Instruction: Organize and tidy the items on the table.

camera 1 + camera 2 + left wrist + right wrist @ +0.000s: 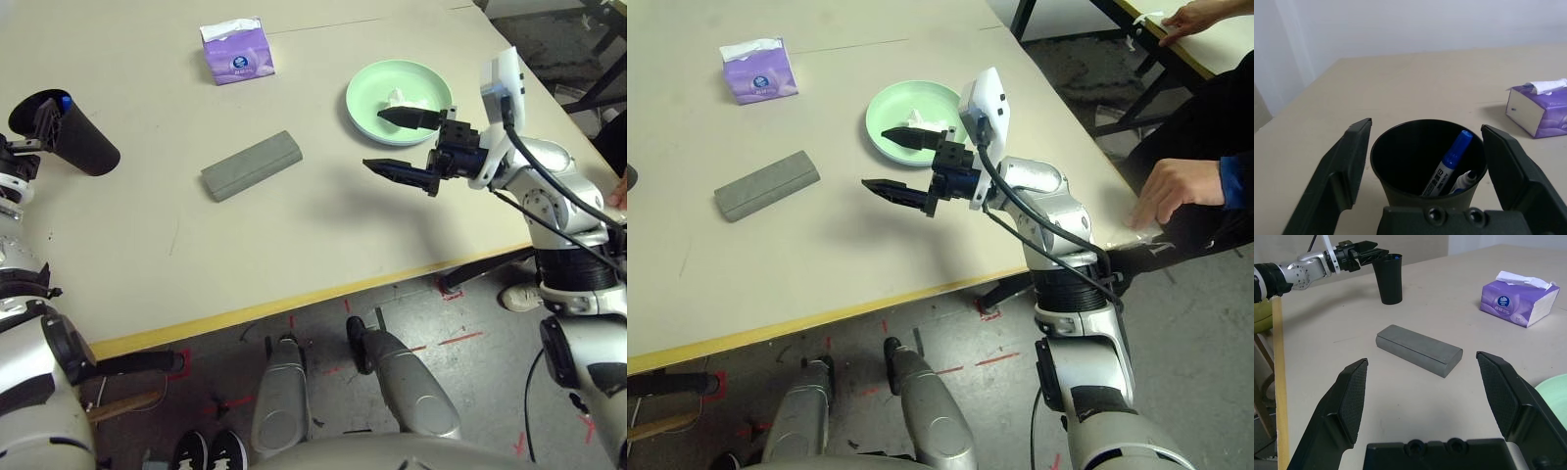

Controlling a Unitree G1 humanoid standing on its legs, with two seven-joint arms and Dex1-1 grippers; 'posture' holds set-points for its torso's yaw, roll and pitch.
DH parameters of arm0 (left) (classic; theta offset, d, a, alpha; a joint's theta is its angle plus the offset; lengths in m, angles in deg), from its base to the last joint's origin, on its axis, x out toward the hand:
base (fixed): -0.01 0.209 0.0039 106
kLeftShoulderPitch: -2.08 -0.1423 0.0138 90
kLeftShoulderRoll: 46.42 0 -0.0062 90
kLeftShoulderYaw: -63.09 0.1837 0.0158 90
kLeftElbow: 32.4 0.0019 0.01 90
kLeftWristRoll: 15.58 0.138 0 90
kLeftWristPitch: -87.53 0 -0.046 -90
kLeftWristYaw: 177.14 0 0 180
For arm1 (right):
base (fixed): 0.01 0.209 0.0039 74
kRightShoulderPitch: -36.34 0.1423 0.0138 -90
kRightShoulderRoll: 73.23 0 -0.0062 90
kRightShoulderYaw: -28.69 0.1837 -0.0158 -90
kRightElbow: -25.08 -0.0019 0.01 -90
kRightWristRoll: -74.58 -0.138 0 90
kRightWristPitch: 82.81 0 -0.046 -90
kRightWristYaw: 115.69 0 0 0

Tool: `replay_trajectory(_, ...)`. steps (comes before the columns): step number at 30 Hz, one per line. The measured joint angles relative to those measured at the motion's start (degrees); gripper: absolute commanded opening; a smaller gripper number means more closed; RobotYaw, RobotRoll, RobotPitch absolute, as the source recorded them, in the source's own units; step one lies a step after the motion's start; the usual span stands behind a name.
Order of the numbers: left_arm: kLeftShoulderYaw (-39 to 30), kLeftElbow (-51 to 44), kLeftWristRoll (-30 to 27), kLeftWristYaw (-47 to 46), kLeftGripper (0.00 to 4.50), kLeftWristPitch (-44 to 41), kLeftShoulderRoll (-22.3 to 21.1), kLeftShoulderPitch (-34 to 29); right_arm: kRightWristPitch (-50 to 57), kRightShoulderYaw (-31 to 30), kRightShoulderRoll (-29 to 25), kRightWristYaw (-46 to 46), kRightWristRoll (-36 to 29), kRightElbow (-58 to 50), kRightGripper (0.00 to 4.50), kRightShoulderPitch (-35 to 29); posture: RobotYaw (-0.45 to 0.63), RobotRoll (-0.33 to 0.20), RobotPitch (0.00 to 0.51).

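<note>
Standing on the beige table [323, 245] at its left side, a black cup [80, 135] holds two marker pens, one with a blue cap [1445, 163] and another [1463, 182] beside it. The left gripper [1427, 166] sits over the cup with its fingers spread wide on either side of the rim, not touching it. Near the table's middle lies a closed grey glasses case [252, 164]. Farther back stands a purple tissue box [236, 52] with a white tissue poking out. To the right, a pale green plate [367, 93] holds a crumpled white tissue [400, 96]. The right gripper [407, 143] hovers open just in front of the plate, holding nothing. A person's hand [1173, 188] rests near the table's right edge.
</note>
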Motion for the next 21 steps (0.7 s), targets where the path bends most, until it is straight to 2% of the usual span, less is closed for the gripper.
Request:
replay_trajectory(4, -0.1, -3.0, -1.9, 3.8, 4.48, -2.1, 0.0, -0.3, 0.0, 0.0, 0.1, 0.0, 0.0, 0.2, 4.5, 0.1, -0.13, 0.0, 0.316)
replay_trajectory(11, -4.4, -18.3, -12.9, 17.7, 4.48, -16.8, -0.4, -8.1, -0.1, 0.0, 0.1, 0.6, 0.0, 0.8, 4.5, 0.2, -0.12, 0.0, 0.319)
replay_trajectory(16, -13.9, -25.4, -20.1, 13.2, 4.48, -24.3, -1.8, -10.4, -1.3, 2.2, 1.3, -3.2, 0.5, 3.8, 4.5, 1.8, -0.09, 0.0, 0.32)
replay_trajectory(21, -21.4, -27.2, -20.9, 7.5, 4.48, -24.6, -5.6, -13.6, -5.1, 8.4, -1.2, -12.5, 3.6, 10.3, 4.5, 5.5, -0.09, 0.0, 0.326)
